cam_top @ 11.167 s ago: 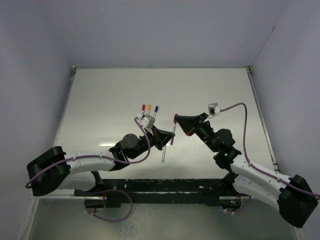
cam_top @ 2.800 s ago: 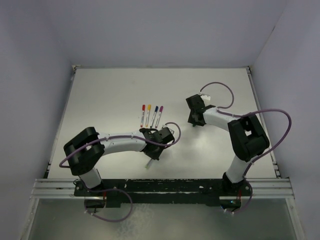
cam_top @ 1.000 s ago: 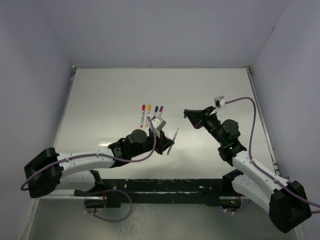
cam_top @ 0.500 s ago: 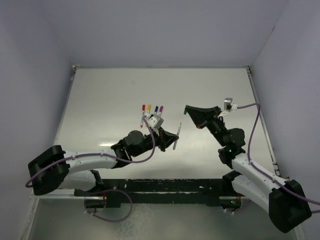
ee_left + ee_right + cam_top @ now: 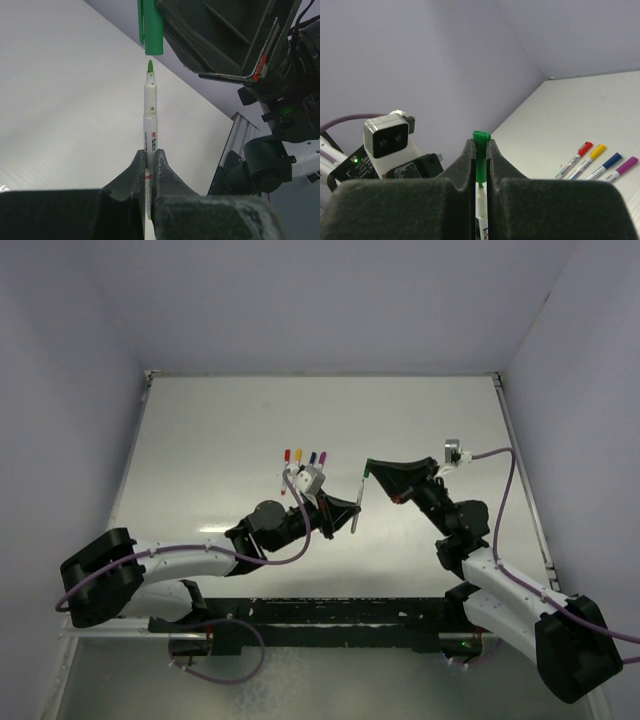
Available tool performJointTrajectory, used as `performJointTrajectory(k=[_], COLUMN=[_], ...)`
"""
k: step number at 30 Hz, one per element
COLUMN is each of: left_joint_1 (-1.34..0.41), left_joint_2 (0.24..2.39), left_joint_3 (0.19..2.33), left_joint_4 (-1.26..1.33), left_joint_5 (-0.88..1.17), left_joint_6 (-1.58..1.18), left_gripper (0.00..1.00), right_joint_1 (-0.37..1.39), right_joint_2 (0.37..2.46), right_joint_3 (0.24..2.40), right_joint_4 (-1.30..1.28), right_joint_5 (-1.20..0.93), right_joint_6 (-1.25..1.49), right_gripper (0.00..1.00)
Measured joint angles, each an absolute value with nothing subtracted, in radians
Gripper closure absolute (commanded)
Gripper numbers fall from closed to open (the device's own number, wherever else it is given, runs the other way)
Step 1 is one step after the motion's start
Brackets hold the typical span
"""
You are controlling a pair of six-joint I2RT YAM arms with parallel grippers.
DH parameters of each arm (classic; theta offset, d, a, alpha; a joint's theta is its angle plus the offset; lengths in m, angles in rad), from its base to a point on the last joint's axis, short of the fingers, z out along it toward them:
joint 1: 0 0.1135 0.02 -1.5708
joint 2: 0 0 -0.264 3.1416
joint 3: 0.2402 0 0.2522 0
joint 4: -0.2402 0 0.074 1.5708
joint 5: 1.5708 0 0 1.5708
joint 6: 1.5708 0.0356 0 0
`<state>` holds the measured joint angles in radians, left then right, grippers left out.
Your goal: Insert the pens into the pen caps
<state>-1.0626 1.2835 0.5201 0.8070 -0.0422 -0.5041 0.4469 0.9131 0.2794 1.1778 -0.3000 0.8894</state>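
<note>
The left gripper (image 5: 150, 159) pinches the green-tipped pen (image 5: 149, 112), tip pointing at the green cap (image 5: 151, 27) pinched in the right gripper (image 5: 480, 148); axes nearly in line, small gap between

green pen (image 5: 150, 115) upright, green cap (image 5: 151, 27) just above

Unreadable print on green pen (image 5: 150, 115)

Bright green cap (image 5: 480, 160), my black right gripper (image 5: 480, 146). My pen (image 5: 149, 120): white barrel, green tip, green smudges. Pale grey table (image 5: 580, 100); red cap (image 5: 585, 146), yellow cap (image 5: 598, 148), blue cap (image 5: 613, 158), magenta cap (image 5: 627, 163).
</note>
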Motion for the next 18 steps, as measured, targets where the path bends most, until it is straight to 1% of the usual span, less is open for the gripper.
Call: performJointTrajectory(k=[18], left_joint_1=[-1.063], left_joint_2=[1.291], left_joint_3=[0.533], left_joint_4=[0.808], left_joint_5=[-0.049], left_joint_6=[-0.504], left_gripper=[1.0], right_joint_1=[0.447], right_joint_2=[0.9], right_joint_3=[0.269], right_joint_4=[1.182], right_joint_5=[-0.31], right_joint_6=[0.905], right_gripper=[1.0])
